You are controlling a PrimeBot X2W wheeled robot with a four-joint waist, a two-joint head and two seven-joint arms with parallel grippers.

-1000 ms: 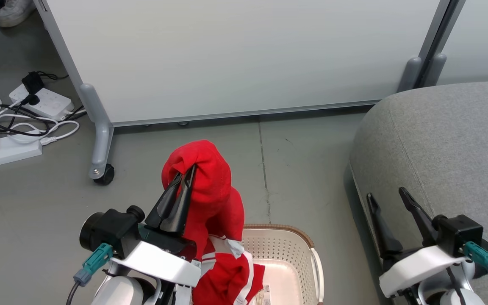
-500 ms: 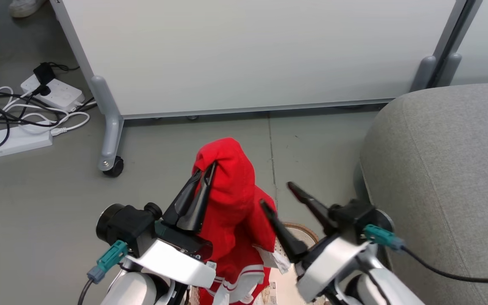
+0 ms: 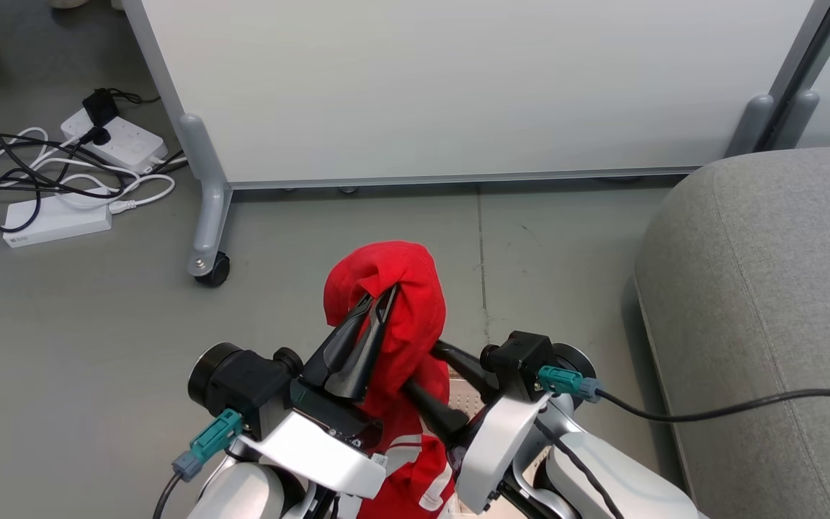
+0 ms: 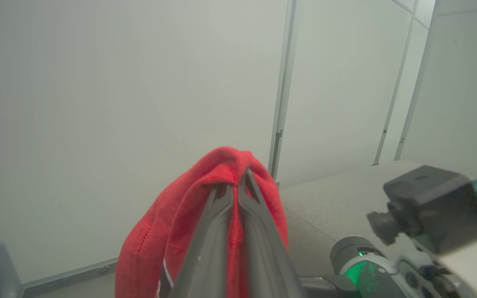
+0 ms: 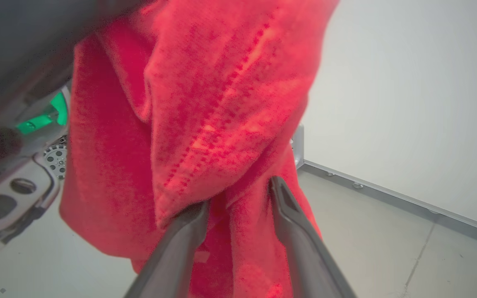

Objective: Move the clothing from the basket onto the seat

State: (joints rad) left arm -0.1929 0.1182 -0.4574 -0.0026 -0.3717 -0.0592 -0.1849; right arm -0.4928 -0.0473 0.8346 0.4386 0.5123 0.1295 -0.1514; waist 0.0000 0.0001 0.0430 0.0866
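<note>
My left gripper (image 3: 380, 301) is shut on a bunched fold of the red clothing (image 3: 415, 288), which hangs from it above the floor. The left wrist view shows the same grip (image 4: 237, 184), with red clothing (image 4: 180, 215) draped over the closed fingers. My right gripper (image 3: 426, 371) reaches in from the right with its jaws apart, pushed into the hanging cloth. In the right wrist view its fingers (image 5: 282, 203) straddle a fold of the clothing (image 5: 205, 124). A small perforated patch of the basket (image 3: 465, 396) peeks out behind the right fingers. The grey seat (image 3: 768, 288) fills the right side.
A white partition panel (image 3: 458, 86) on grey legs with a castor (image 3: 212, 272) stands ahead. Power strips and tangled cables (image 3: 62, 180) lie on the floor at the far left. Bare grey floor (image 3: 545, 252) separates the hanging cloth from the seat.
My right gripper has swung left from beside the seat to the hanging clothing, its fingers now around a fold. The left gripper keeps its hold. The head camera has turned, shifting the scene right.
</note>
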